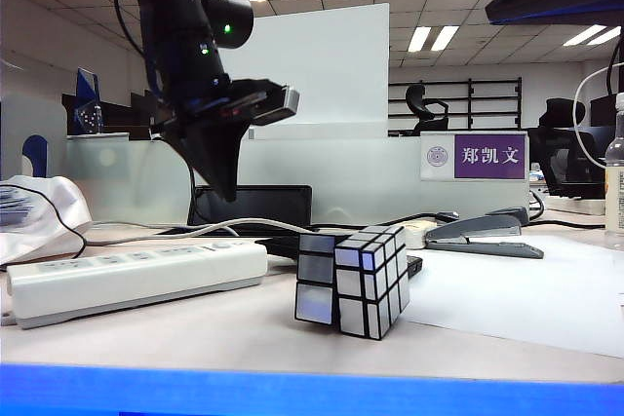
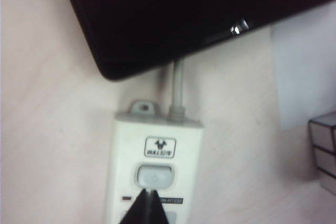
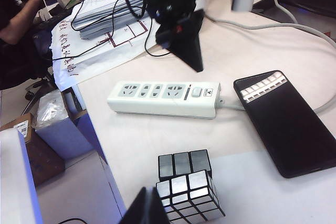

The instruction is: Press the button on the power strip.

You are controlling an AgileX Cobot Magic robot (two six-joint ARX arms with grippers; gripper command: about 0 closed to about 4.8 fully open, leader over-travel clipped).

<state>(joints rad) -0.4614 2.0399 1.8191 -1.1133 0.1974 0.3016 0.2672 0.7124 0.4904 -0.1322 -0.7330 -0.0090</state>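
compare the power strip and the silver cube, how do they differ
The power strip is a long, low white bar lying flat; the cube is compact, taller and mirror-silver. The strip has sockets, a button and a grey cord; the cube has only tiles, with its layers twisted out of line. The left gripper hangs above the strip, not the cube. Both rest on the table.

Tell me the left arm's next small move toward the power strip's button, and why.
Probably lower straight down. The left end effector, shut to a point, hangs above the power strip, its tip showing just short of the button in the left wrist view and clear of the casing in the exterior view. The right end effector waits near the silver cube.
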